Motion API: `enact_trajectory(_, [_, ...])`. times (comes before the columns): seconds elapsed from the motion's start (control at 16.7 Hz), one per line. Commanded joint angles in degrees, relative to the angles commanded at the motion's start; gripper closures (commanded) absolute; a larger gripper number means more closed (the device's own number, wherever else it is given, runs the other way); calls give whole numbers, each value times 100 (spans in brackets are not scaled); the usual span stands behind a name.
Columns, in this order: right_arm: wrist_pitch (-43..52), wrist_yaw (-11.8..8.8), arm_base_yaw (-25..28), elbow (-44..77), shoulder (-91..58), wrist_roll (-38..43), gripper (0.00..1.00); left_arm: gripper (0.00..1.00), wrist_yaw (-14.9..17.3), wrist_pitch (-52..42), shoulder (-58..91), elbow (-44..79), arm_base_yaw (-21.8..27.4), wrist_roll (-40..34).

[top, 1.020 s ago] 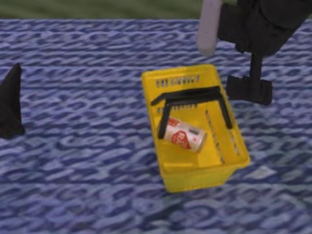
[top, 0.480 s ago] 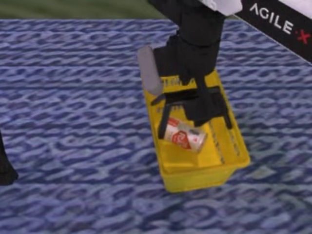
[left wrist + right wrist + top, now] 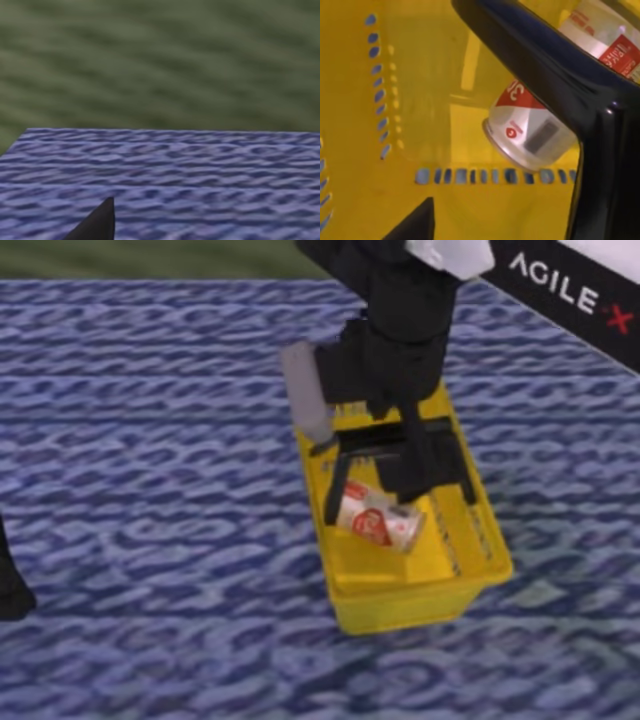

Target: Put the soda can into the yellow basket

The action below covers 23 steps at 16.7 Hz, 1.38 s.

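Note:
The soda can lies on its side on the floor of the yellow basket, right of the table's middle. One end of it sits under the folded black handles. My right gripper hangs over the basket's far half, just above the handles and the can, open and holding nothing. In the right wrist view the can lies beyond a handle bar, with one fingertip over the yellow floor. My left gripper is parked at the table's left edge, open.
A blue patterned cloth covers the table. The right arm's link with white lettering crosses the top right corner. In the left wrist view the table's far edge meets green ground.
My right arm swung from behind the basket's back right corner to over its far half, then held almost still. The left gripper slid toward the lower left edge. The can stayed put.

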State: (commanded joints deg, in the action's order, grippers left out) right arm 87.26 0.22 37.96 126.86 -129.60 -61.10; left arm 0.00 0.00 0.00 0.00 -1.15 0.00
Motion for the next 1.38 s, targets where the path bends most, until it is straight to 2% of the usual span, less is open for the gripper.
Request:
enact_trajectory(0.48, [-362, -1, 11, -441, 78, 9, 0, 0, 0, 0, 0, 0, 0, 0])
enact_trajectory(1.26, [-362, -1, 11, -441, 78, 9, 98, 0, 0, 0, 0, 0, 0, 0])
enact_trajectory(1.38, [-362, -1, 11, -441, 78, 9, 100, 0, 0, 0, 0, 0, 0, 0])
